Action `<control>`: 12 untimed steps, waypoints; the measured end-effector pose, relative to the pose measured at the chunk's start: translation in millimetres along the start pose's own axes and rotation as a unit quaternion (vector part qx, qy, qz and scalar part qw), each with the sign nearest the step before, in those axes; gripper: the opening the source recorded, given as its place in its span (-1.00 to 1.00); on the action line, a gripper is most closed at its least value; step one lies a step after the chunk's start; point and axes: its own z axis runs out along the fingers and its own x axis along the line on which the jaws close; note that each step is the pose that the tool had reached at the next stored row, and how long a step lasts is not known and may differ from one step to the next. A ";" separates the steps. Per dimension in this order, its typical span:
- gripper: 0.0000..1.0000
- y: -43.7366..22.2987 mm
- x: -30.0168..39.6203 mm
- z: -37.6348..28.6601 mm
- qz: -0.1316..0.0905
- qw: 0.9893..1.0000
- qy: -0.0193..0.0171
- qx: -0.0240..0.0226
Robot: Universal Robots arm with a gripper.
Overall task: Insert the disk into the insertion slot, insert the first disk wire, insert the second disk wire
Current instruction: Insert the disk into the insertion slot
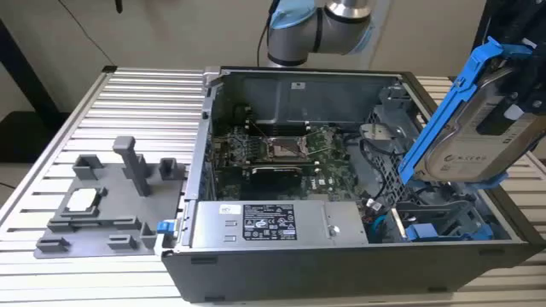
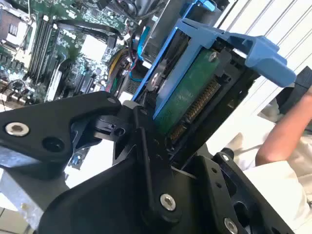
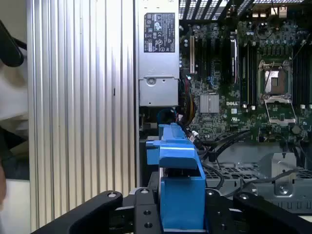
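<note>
Exterior view: disk (image 1: pixel 465 137), tilted with handle end up, at 3 o'clock, held by the hand (image 1: pixel 516 89), lower end just above the slot (image 1: pixel 444 214) at 4 o'clock in the open case (image 1: pixel 341 268); the case stands on the table (image 1: pixel 137 102), with a grey fixture (image 1: pixel 102 198) at 9 o'clock. Second wrist view: hand clamped on the disk, green board side showing, motherboard (image 2: pixel 58 53) beyond, a person's arm (image 2: pixel 278 141) near. First wrist view: the disk's blue edge sits between the fingers (image 3: pixel 141 209), with the power supply (image 3: pixel 158 53) and motherboard past it.
</note>
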 end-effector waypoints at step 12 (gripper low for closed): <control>-0.35 0.0 0.0 0.2 0.000 1.000 0.000 0.000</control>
